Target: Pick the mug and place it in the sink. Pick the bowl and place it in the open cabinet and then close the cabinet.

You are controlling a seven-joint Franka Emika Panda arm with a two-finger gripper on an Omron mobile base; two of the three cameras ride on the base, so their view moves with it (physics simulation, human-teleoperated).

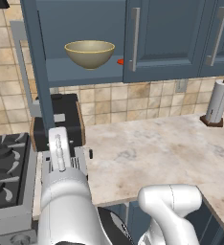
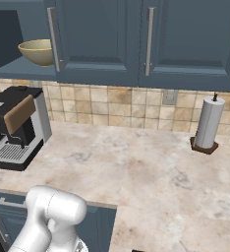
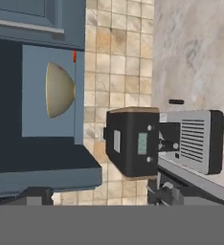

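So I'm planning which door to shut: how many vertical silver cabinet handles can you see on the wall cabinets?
3 in the left base view, 2 in the right. In the left base view, one is just right of the bowl on the open cabinet's shelf, another farther right, the third on the open door at left. More may be out of frame.

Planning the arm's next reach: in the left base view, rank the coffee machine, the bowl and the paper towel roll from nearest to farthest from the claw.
1. Coffee machine: directly behind the claw, on the counter's left end.
2. Bowl: above, on the open cabinet's shelf.
3. Paper towel roll: far right, against the tiled wall.
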